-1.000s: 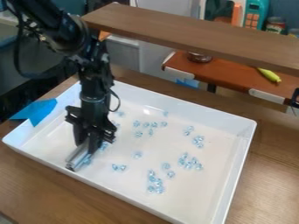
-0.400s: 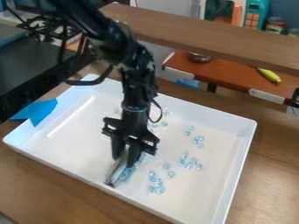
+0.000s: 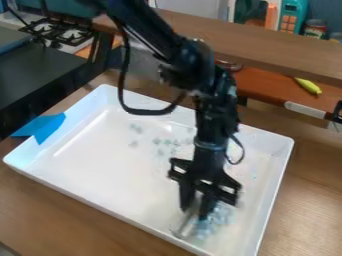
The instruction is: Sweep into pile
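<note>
Our fingers (image 3: 207, 205): grasping a silvery bar (image 3: 184, 227), swept rightward across the white tray (image 3: 100, 167); blue beads (image 3: 217, 218) bunch alongside, advancing our task.

On my feed: tray (image 3: 100, 170) plain white, beads (image 3: 215, 219) pale blue. My gripper (image 3: 196, 212) black; tool (image 3: 183, 226) silvery grey. Table (image 3: 314, 200) brown, streaked with wood grain. Tape (image 3: 49, 127) bright blue. I log red-brown shelf (image 3: 267, 84), yellow-green toy (image 3: 308, 86), teal panel (image 3: 292, 8) with orange squares.
</note>
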`<state>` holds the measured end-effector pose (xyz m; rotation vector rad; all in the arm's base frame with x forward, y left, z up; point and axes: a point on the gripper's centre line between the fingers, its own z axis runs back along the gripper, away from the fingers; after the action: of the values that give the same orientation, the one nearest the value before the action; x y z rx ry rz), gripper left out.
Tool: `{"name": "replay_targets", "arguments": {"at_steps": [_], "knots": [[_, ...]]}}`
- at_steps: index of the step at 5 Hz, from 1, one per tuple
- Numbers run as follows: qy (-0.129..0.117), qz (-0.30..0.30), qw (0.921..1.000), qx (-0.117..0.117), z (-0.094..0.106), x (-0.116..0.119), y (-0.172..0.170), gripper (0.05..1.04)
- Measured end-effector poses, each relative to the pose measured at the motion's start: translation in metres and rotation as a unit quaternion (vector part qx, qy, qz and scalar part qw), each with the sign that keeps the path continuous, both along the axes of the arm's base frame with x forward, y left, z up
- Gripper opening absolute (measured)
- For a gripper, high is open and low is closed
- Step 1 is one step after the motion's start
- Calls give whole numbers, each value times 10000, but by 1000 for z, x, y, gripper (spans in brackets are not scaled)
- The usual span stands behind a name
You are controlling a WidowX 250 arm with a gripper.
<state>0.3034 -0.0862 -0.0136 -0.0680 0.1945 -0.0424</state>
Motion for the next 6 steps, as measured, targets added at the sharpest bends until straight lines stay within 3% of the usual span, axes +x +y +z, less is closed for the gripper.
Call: {"name": "replay_targets", "arguments": {"at_steps": [1, 2, 3, 4, 5, 6], "knots": [[41, 22, 9999, -109, 10, -3, -7, 372], [-385, 42, 9992, -60, 41, 1, 10, 372], [-522, 397, 9976, 212, 55, 8, 62, 372], [-660, 458, 9936, 791, 54, 11, 102, 372], [-684, 621, 9883, 1211, 49, 23, 150, 372], [-485, 734, 9888, 1202, 42, 37, 200, 372]]}}
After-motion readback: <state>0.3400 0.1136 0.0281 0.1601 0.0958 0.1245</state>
